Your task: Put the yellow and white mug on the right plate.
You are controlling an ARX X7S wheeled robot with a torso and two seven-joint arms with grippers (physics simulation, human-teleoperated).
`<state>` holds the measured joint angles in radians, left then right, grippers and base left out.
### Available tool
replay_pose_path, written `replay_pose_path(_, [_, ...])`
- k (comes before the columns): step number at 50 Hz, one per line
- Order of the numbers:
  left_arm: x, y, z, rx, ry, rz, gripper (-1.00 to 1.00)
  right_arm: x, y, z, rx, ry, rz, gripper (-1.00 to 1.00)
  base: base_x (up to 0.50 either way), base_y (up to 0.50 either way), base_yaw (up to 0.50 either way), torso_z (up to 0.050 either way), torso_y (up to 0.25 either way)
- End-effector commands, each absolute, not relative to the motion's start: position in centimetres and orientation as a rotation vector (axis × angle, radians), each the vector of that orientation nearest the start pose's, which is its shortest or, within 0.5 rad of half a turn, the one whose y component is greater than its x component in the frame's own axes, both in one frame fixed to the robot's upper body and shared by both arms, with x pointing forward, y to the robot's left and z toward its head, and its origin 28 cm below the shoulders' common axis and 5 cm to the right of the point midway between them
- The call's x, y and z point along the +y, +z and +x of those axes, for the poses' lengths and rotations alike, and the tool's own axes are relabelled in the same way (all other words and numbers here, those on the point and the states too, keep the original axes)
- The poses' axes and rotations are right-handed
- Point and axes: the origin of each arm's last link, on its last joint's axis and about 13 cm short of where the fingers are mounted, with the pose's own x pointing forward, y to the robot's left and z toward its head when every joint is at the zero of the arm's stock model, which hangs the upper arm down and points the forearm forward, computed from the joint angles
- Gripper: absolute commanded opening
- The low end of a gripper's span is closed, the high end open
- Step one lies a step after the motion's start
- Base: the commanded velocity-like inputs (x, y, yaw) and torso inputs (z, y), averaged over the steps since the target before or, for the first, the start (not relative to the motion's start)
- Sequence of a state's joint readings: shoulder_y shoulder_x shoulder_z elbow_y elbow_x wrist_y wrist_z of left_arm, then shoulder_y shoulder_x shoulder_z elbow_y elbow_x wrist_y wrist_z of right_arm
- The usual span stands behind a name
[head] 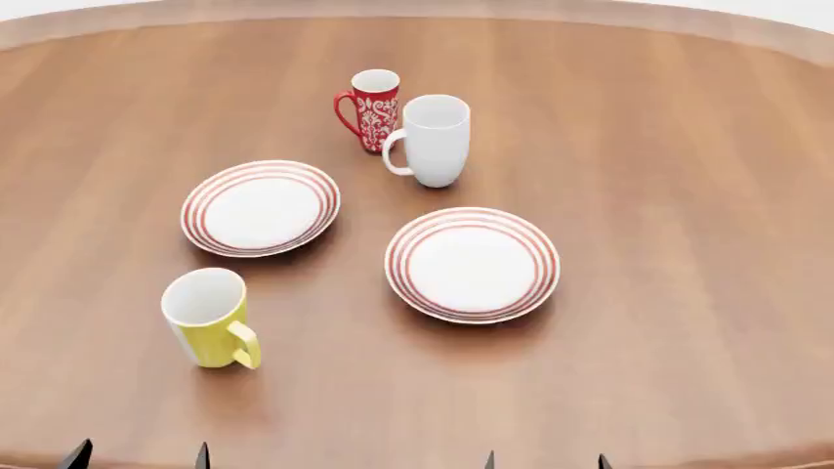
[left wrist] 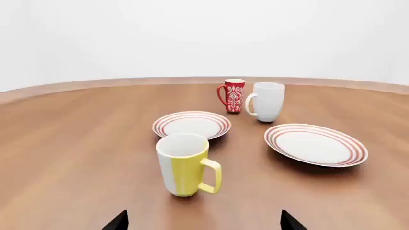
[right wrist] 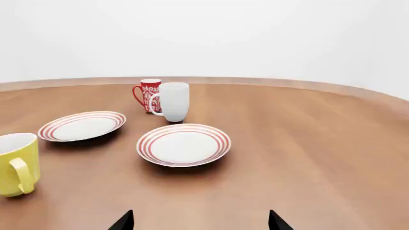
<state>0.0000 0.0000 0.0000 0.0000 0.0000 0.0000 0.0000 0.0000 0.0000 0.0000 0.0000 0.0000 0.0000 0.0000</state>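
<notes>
Standing upright at the lower left of the head view, the yellow and white mug [head: 209, 319] looks stiff, glazed and likely slick; I'd pinch its rim wall or body, handle facing me. The right plate [head: 472, 264] lies bare mid-frame. Both my jaws stand spread wide, holding nothing. No writing shows.

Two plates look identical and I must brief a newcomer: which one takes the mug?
On the brown table, two red-ringed plates lie before the robot. The right plate sits nearest the white mug, farther from the yellow and white mug than its twin.
</notes>
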Motion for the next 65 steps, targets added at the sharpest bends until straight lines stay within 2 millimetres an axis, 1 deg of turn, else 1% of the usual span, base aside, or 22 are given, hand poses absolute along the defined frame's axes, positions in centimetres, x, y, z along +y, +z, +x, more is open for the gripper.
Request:
replay_pose_path(1, [20.5,1.2,20.9,0.003,0.000,0.004,1.00,-9.6,1.3,21.0,0.003,0.002,0.001,1.00,0.00,0.00,0.00,0.000,0.000])
replay_pose_path(23, [20.3,0.6,20.1,0.032,-0.021,0.004,1.00,-9.6,1.2,21.1,0.005,0.002,-0.002,1.00,0.00,0.00,0.00,0.000,0.000])
replay_pose_path(27, [20.3,0.5,20.2,0.032,-0.016,0.006,1.00,-9.6,1.4,21.1,0.023,0.002,-0.002,1.00,0.00,0.00,0.00,0.000,0.000])
replay_pose_path(34, [20.2,0.5,20.1,0.035,-0.017,0.007,1.00,-9.6,0.9,21.1,0.039,0.002,0.002,1.00,0.00,0.00,0.00,0.000,0.000])
replay_pose_path(40, [20.3,0.5,20.1,0.022,-0.015,0.014,1.00,-9.6,1.2,21.0,0.052,0.000,0.006,1.00,0.00,0.00,0.00,0.000,0.000])
replay_pose_path(43, [20.3,1.6,20.1,-0.143,0.003,0.110,1.00,-9.6,1.8,21.3,-0.036,-0.005,-0.010,1.00,0.00,0.00,0.00,0.000,0.000])
replay_pose_path(44, [20.5,2.7,20.1,-0.276,0.033,0.169,1.00,-9.7,2.9,21.4,-0.137,-0.046,0.038,1.00,0.00,0.00,0.00,0.000,0.000])
replay_pose_path(46, [20.5,3.7,19.9,-0.396,0.055,0.203,1.00,-9.8,3.8,21.3,-0.244,-0.042,0.048,1.00,0.00,0.00,0.00,0.000,0.000])
replay_pose_path(47, [20.8,5.2,19.7,-0.546,0.135,0.232,1.00,-9.9,5.1,21.0,-0.392,-0.035,0.086,1.00,0.00,0.00,0.00,0.000,0.000])
replay_pose_path(49, [20.9,5.9,19.4,-0.624,0.154,0.248,1.00,-10.0,5.8,20.8,-0.496,-0.048,0.074,1.00,0.00,0.00,0.00,0.000,0.000])
replay_pose_path(50, [21.0,6.6,19.2,-0.688,0.182,0.268,1.00,-10.0,6.6,20.5,-0.588,-0.053,0.079,1.00,0.00,0.00,0.00,0.000,0.000])
replay_pose_path(52, [21.1,7.1,19.0,-0.741,0.203,0.294,1.00,-10.0,7.2,20.2,-0.656,-0.056,0.075,1.00,0.00,0.00,0.00,0.000,0.000])
replay_pose_path(53, [21.1,7.3,18.9,-0.767,0.211,0.305,1.00,-9.9,7.4,20.0,-0.669,-0.038,0.130,1.00,0.00,0.00,0.00,0.000,0.000])
replay_pose_path(55, [21.0,7.3,18.7,-0.764,0.207,0.295,1.00,-9.9,7.4,19.9,-0.693,-0.049,0.116,1.00,0.00,0.00,0.00,0.000,0.000])
replay_pose_path(60, [21.0,7.3,18.7,-0.770,0.204,0.293,1.00,-9.9,7.2,20.1,-0.670,-0.051,0.113,1.00,0.00,0.00,0.00,0.000,0.000])
replay_pose_path(65, [20.9,7.1,18.6,-0.757,0.194,0.291,1.00,-9.8,7.1,20.0,-0.662,-0.039,0.104,1.00,0.00,0.50,0.00,0.000,0.000])
